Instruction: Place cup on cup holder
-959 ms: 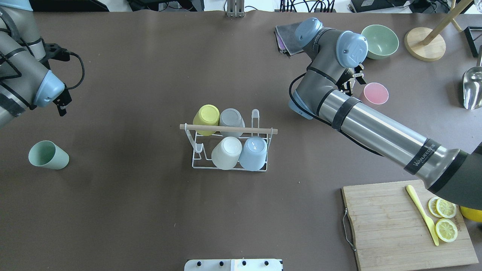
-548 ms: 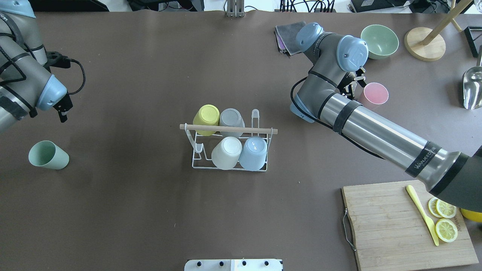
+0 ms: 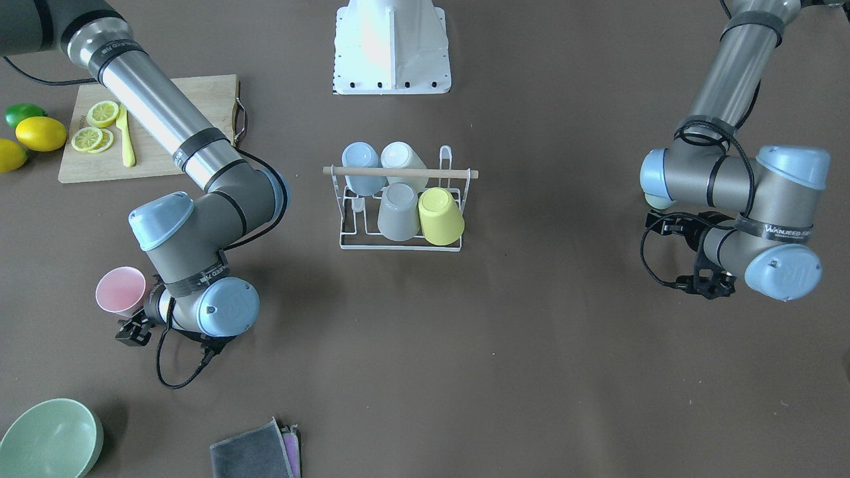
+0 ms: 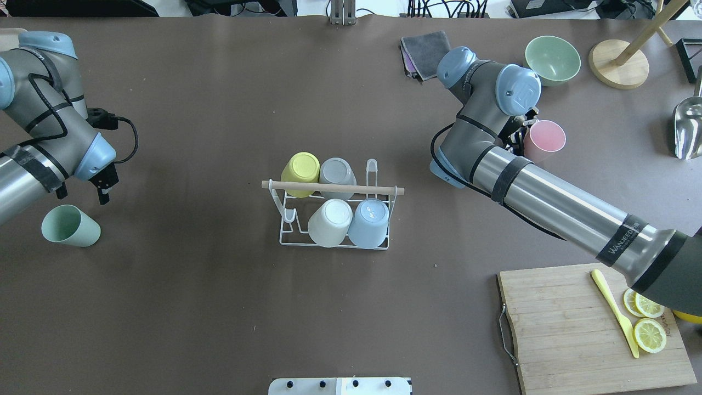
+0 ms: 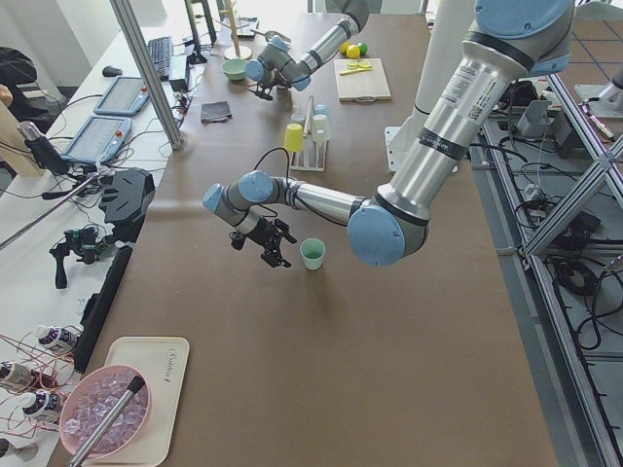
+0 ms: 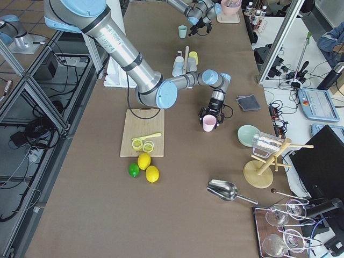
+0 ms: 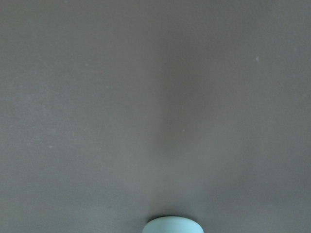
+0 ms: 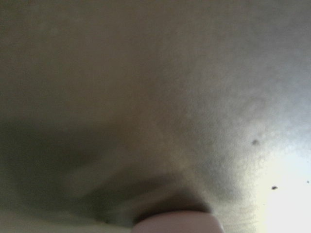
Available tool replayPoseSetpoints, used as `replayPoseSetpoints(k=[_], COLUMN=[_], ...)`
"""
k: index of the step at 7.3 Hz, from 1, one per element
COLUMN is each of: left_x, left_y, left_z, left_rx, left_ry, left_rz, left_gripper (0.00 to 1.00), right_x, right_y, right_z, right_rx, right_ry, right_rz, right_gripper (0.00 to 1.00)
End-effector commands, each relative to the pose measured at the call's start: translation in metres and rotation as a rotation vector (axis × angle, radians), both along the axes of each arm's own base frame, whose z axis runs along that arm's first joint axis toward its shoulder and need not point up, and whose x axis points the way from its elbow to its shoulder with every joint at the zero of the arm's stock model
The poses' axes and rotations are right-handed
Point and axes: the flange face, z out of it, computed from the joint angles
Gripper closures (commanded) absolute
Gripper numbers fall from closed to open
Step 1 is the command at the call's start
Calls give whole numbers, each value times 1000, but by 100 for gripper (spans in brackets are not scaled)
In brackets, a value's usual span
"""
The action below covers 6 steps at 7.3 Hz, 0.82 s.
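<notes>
The cup holder (image 4: 384,189), a white wire rack with a wooden rod, stands mid-table with several cups upside down on its prongs. A pink cup (image 4: 548,137) stands upright at the far right. My right gripper (image 4: 522,131) is open right against the cup's left side, mostly hidden under the wrist. A mint green cup (image 4: 70,226) stands upright at the left. Just beyond it my left gripper (image 4: 81,193) hovers open, with nothing between its fingers. Each wrist view shows only its cup's rim, the green cup (image 7: 172,225) and the pink cup (image 8: 177,222), at the bottom edge.
A green bowl (image 4: 552,59) and folded cloths (image 4: 422,52) lie behind the right arm. A cutting board (image 4: 576,329) with lemon slices and a yellow knife sits at the near right. A wooden stand (image 4: 618,63) and a metal scoop (image 4: 688,129) are at the far right.
My left arm swung nearer and lower, bringing its gripper close to the green cup. My right gripper edged up against the pink cup. Neither cup moved.
</notes>
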Motion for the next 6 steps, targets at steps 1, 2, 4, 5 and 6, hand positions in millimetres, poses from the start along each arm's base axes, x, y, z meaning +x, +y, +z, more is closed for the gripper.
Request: replayPoseSetpoints(k=[1, 2, 4, 5, 6], left_x=[-3, -4, -7, -6, -6], left_y=[5, 8, 13, 13, 13], left_z=[6, 8, 22, 23, 23], left_rx=[-24, -32, -119, -126, -130], left_ry=[6, 14, 25, 24, 22], left_rz=[32, 46, 11, 9, 6], left_gripper=[2, 2, 2, 2, 2], right_x=[2, 3, 6, 9, 12], right_y=[3, 4, 5, 3, 1], right_z=[9, 13, 15, 14, 15], right_rx=[-4, -6, -8, -8, -8], right_ry=[5, 7, 5, 1, 1], right_rz=[-2, -3, -13, -19, -21], right_gripper=[0, 0, 0, 0, 0])
